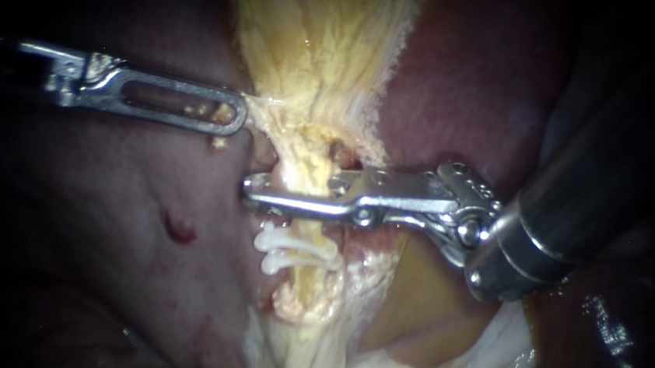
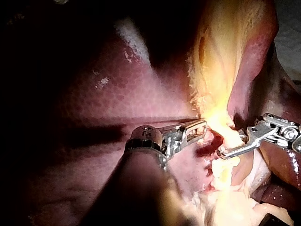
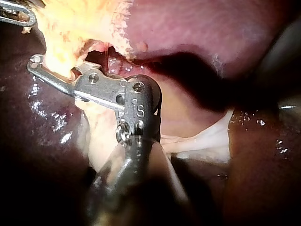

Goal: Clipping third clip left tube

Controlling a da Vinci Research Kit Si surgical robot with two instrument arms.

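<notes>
A pale yellow tube (image 1: 306, 176) runs down from the gallbladder (image 1: 323, 43) in the endoscope view. My right instrument (image 1: 253, 191) reaches in from the right, its two long jaws closed across the tube from both sides. Just below them, two white clips (image 1: 291, 251) sit on the same tube. My left instrument (image 1: 231, 118), a slotted grasper, is shut on stringy gallbladder tissue at the tube's upper left and holds it taut. In the left wrist view, my left instrument (image 2: 200, 127) faces my right instrument (image 2: 223, 151) across the tissue. The right wrist view shows my right instrument (image 3: 37, 63) straddling the tube.
Dark red liver (image 1: 107, 213) surrounds the tube, with a small raw red spot (image 1: 179, 231) left of the clips. White membrane (image 1: 486, 352) lies under the right shaft. My left instrument's tip (image 3: 19, 16) shows beyond the right jaws in the right wrist view.
</notes>
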